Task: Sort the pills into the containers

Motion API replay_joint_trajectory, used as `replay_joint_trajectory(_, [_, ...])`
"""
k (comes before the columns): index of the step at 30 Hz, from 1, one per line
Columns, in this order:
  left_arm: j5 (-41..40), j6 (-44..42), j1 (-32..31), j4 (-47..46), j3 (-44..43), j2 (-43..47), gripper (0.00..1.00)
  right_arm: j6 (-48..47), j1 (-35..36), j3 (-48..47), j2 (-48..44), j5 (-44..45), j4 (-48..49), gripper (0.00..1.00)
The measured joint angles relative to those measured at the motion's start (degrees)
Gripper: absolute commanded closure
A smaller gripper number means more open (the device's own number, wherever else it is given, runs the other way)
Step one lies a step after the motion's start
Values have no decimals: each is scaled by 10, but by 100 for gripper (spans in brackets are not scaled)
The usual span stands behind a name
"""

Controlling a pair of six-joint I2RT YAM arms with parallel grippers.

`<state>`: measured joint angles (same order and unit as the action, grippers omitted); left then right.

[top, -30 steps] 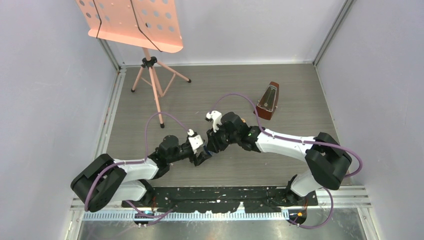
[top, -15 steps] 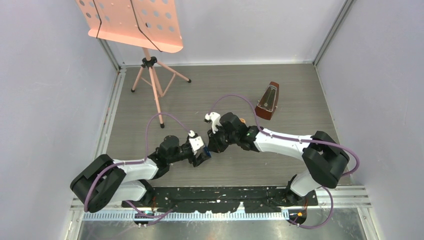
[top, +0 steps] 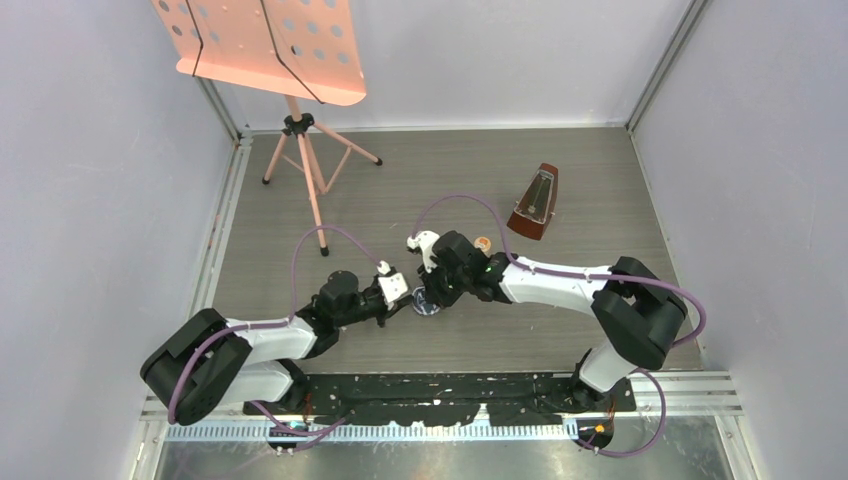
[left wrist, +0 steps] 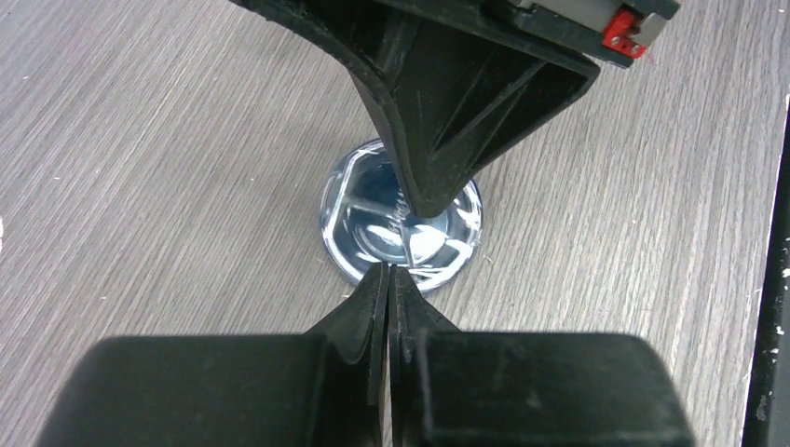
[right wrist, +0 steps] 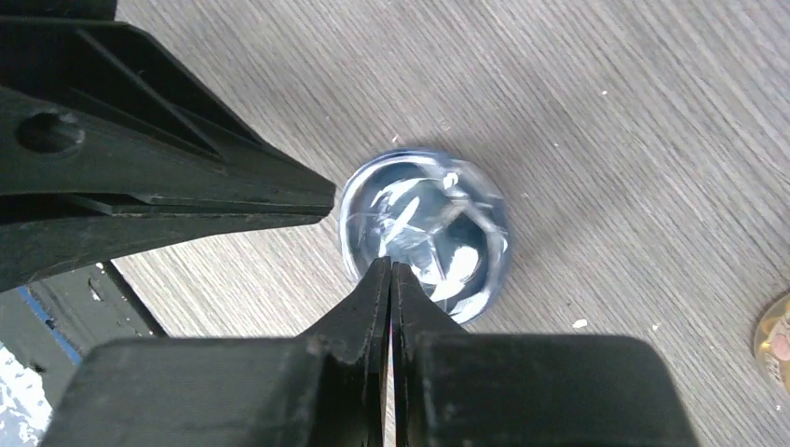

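Observation:
The shiny dark-blue dish (top: 426,307) sits on the wooden table between my two grippers. In the left wrist view the dish (left wrist: 365,222) lies just past my left gripper (left wrist: 388,270), which is shut, with its tips at the near rim. My right gripper (left wrist: 424,207) reaches over the dish from the far side. In the right wrist view my right gripper (right wrist: 390,265) is shut at the rim of the dish (right wrist: 447,223), and my left gripper (right wrist: 328,200) points in from the left. The amber bottle (top: 483,243) with the orange top stands behind the right wrist. No pills show.
A brown metronome (top: 535,203) stands at the back right. A pink music stand (top: 300,120) on a tripod stands at the back left. A white fleck (right wrist: 579,323) lies on the table near the dish. The bottle's edge (right wrist: 779,340) shows at the right wrist view's right border.
Both grippers have closed, the left one last. The right arm has come down a little, the left gripper has barely moved, and the blue dish now shows between the tips.

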<state>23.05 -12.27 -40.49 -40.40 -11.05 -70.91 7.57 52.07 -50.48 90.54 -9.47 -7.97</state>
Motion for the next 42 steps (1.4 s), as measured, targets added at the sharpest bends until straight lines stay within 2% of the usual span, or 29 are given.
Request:
replay_joint_trajectory(1, [0,0,0,0,0,0,100,-1,0,0,0,5,0,88])
replay_joint_trajectory(2, [0,0,0,0,0,0,100,-1,0,0,0,8,0,78])
replay_joint_trajectory(3, [0,0,0,0,0,0,100,0,0,0,0,11,-1,72])
replay_joint_trajectory(5, [-1,0,0,0,0,0,93,4,0,-1,0,16,-1,54])
replay_joint_trajectory(9, [-27,2,0,1,2,15,84,10,0,-3,0,27,0,37])
replay_joint_trajectory(11, [-47,11,0,-2,8,33,80,10,0,-3,-2,31,3,34])
replay_joint_trajectory(15, [-100,35,0,-9,29,79,71,9,0,-5,-3,36,6,30])
replay_joint_trajectory(20, [-218,82,0,5,38,139,59,30,-5,-13,-3,43,-2,29])
replay_joint_trajectory(24, [-299,121,0,51,31,189,44,52,-19,-39,0,43,-30,26])
replay_joint_trajectory(27, [-357,156,0,70,22,217,27,62,-27,-71,9,47,-57,17])
replay_joint_trajectory(30, [-408,187,0,89,13,239,4,81,-31,-122,28,77,-107,9])
replay_joint_trajectory(31, [-424,196,0,98,9,247,1,88,-31,-136,33,90,-122,8])
replay_joint_trajectory(37, [-481,221,1,156,-27,283,2,101,1,-179,63,141,-185,7])
replay_joint_trajectory(38, [-482,222,2,161,-29,288,4,103,7,-183,69,142,-190,9])
replay_joint_trajectory(42, [-481,237,3,197,-28,309,9,108,24,-185,89,131,-205,29])
